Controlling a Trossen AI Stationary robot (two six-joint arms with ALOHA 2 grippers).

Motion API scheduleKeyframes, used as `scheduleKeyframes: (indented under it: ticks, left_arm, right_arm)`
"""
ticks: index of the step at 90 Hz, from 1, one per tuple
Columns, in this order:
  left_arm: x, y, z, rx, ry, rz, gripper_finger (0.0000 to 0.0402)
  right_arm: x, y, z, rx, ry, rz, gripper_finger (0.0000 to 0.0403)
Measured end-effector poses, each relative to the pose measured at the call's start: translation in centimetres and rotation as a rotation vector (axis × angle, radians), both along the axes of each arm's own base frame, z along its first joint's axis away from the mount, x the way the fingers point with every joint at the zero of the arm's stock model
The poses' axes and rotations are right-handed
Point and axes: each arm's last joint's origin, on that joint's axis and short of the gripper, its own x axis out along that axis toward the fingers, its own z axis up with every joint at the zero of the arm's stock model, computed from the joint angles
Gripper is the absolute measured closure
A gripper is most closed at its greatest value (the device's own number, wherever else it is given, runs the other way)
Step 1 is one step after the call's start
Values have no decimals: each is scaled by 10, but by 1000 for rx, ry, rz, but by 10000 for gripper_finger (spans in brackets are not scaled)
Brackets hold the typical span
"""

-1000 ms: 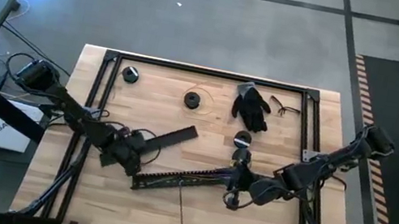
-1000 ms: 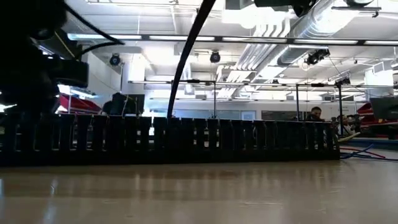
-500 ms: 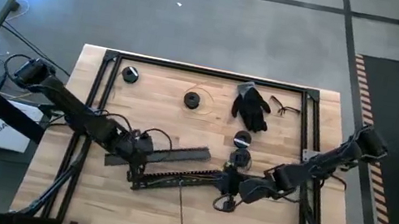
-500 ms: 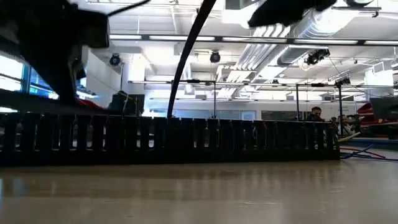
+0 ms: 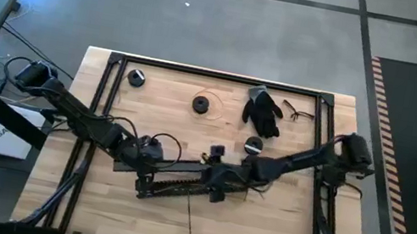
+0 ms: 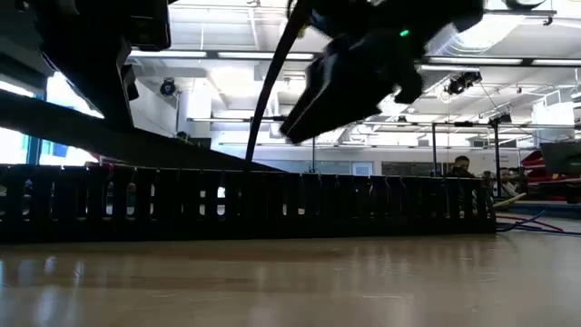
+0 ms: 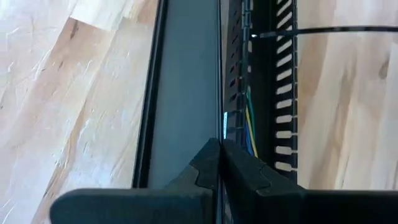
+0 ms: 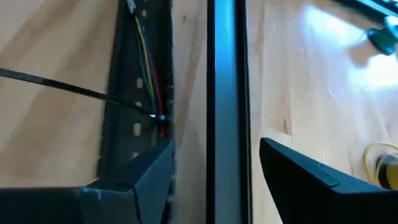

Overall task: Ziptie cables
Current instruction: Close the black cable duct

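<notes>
My left gripper (image 7: 221, 152) is clamped on the lid's (image 7: 186, 93) edge; my right gripper (image 8: 214, 165) hangs agape astride that lid, gripping nothing; the cables (image 8: 151, 74) lie inside the duct (image 5: 170, 186), at 6 o'clock from the table's middle, with a ziptie (image 8: 56, 87) threaded across; I judge it cinched; next, my right gripper must close on the lid and leave the tail, which trails toward 6 o'clock.

The cables, a thin bundle of yellow, green, red and bluish wires (image 8: 151, 68), lie lengthwise inside a long black slotted plastic duct (image 5: 179, 186) resting flat on the wooden table. In the left wrist view the wires (image 7: 250, 127) show through the duct's open top.
</notes>
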Motion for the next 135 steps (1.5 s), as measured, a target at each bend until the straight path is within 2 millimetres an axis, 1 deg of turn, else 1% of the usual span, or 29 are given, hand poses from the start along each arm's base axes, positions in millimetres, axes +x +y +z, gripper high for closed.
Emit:
scheduleKeyframes:
  ticks: [14, 25, 30, 37, 42, 47, 49, 52, 58, 65, 73, 81, 92, 104, 116, 127, 135]
  left_arm:
    - [2, 2, 1, 1, -10, 14, 401]
    - [4, 2, 4, -13, -51, 9, 401]
    - [4, 1, 8, -20, -79, 3, 401]
    - [4, 1, 13, -33, -119, -2, 401]
    - [3, 2, 18, -34, -149, -2, 401]
    - [0, 2, 23, -26, -174, 0, 401]
    - [-1, 2, 25, -16, -185, 4, 401]
    - [-3, 3, 28, -1, -205, 5, 401]
    - [-7, 6, 36, 28, -248, 2, 400]
    - [-13, 8, 47, 66, -305, -20, 389]
    - [-20, 9, 58, 115, -359, -78, 364]
    - [-25, 7, 64, 190, -395, -188, 330]
    - [-25, -4, 68, 298, -459, -280, 279]
    - [-17, -18, 58, 424, -455, -340, 230]
    - [-6, -28, 35, 580, -366, -347, 193]
    - [5, -30, 12, 714, -271, -311, 174]
    - [14, -24, -4, 806, -193, -255, 166]
  right_arm:
    - [23, -3, -7, -49, 42, -9, 183]
    - [35, -8, -13, -65, 70, -62, 211]
    - [38, -12, -16, -64, 86, -78, 233]
    - [41, -17, -19, -51, 98, -93, 275]
    - [40, -19, -20, -41, 117, -88, 314]
    - [39, -21, -21, -40, 138, -89, 362]
    - [38, -22, -20, -43, 151, -89, 377]
    - [37, -22, -19, -47, 170, -86, 389]
    - [36, -22, -11, -38, 207, -84, 397]
    - [33, -26, 5, 12, 285, -58, 401]
    - [31, -37, 22, 125, 390, -34, 402]
    - [29, -52, 34, 288, 487, 0, 403]
    - [24, -76, 41, 513, 579, 37, 403]
    - [19, -103, 39, 732, 606, 53, 403]
    - [19, -128, 39, 830, 572, 9, 403]
    - [24, -148, 41, 911, 496, -36, 403]
    - [27, -162, 44, 952, 435, -62, 403]
